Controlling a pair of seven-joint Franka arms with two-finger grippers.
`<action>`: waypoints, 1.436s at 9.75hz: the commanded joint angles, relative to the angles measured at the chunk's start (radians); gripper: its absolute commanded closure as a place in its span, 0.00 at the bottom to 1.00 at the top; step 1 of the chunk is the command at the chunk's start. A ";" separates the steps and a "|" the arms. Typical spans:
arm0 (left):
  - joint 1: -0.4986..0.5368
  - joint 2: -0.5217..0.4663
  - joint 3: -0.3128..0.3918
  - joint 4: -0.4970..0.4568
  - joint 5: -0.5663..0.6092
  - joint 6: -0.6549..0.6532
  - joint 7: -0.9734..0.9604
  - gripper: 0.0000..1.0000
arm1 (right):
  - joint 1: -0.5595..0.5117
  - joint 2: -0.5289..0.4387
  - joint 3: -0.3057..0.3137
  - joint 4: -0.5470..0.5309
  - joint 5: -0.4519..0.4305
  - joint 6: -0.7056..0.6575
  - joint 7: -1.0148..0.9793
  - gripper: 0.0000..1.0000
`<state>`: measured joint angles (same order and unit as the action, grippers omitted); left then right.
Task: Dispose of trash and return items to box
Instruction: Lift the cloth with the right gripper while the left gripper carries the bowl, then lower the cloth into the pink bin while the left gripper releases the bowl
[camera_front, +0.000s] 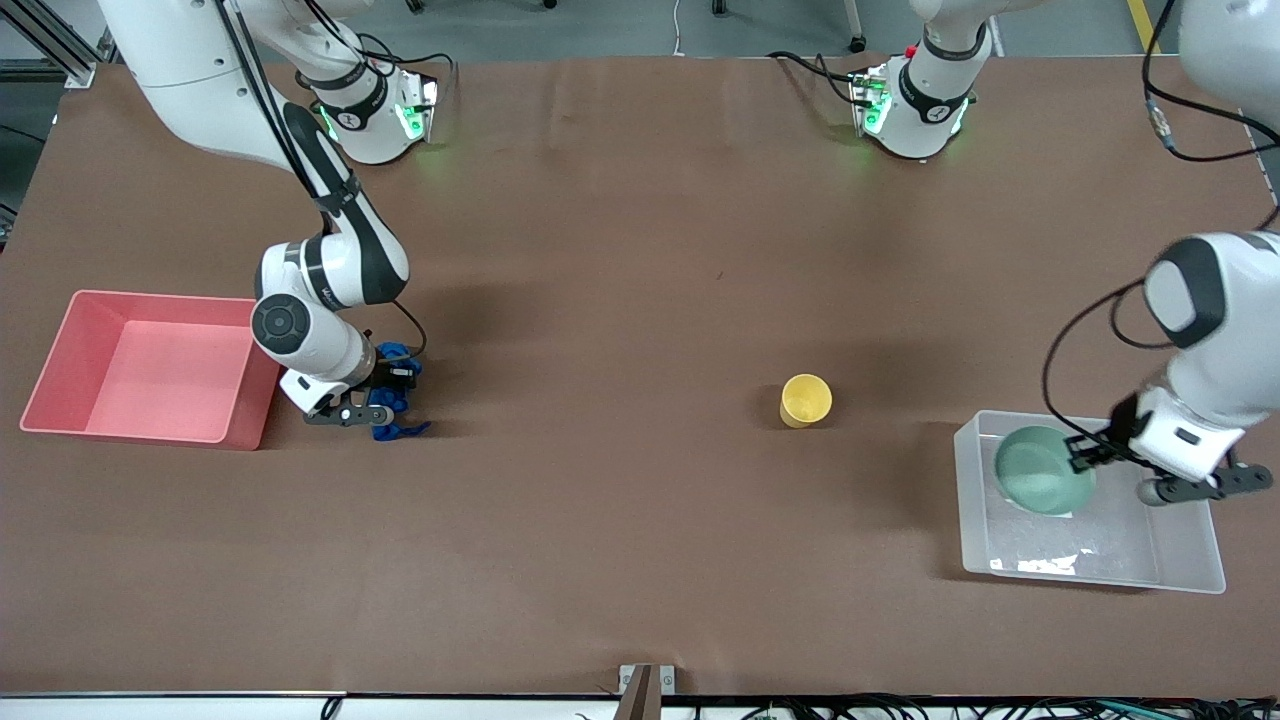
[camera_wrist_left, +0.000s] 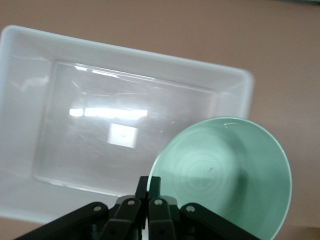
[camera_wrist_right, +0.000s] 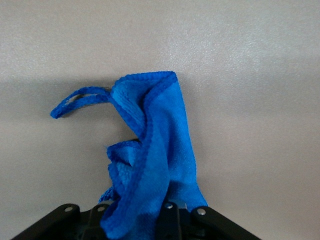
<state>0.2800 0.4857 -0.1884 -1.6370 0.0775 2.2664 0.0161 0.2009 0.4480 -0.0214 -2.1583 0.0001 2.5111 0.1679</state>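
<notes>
Right gripper (camera_front: 372, 408) clamped the soft, bright blue cloth wad (camera_front: 393, 400) beside the pink bin (camera_front: 60, 365), best pinched mid-fold, while left gripper (camera_front: 1085, 452) pinched the stiff mint bowl's (camera_front: 1040, 470) rim over the clear box (camera_front: 1190, 560); 1 yellow cup (camera_front: 805, 399) stood near that box.

Label on box floor: the small white square label (camera_wrist_left: 123, 135) on the floor of the clear box (camera_wrist_left: 30, 45) looks blank; no print can be made out.
Right arm casing: a small dark marking (camera_front: 322, 295), perhaps a maker's name, too small to read.
Elsewhere: no words, numbers or signs can be read.
</notes>
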 joint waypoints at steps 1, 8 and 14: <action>0.036 0.148 -0.008 0.110 0.024 -0.018 0.144 1.00 | -0.009 -0.038 0.001 -0.028 0.014 -0.001 0.002 0.98; 0.054 0.277 -0.008 0.112 0.018 0.008 0.156 0.83 | -0.158 -0.236 -0.006 0.107 -0.005 -0.288 -0.061 0.99; 0.007 0.125 -0.022 0.148 0.013 -0.143 0.072 0.00 | -0.411 -0.244 -0.005 0.120 -0.075 -0.272 -0.278 0.99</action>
<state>0.3190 0.6652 -0.2123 -1.4602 0.0783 2.1825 0.1465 -0.1573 0.2090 -0.0441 -2.0297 -0.0464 2.2154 -0.0710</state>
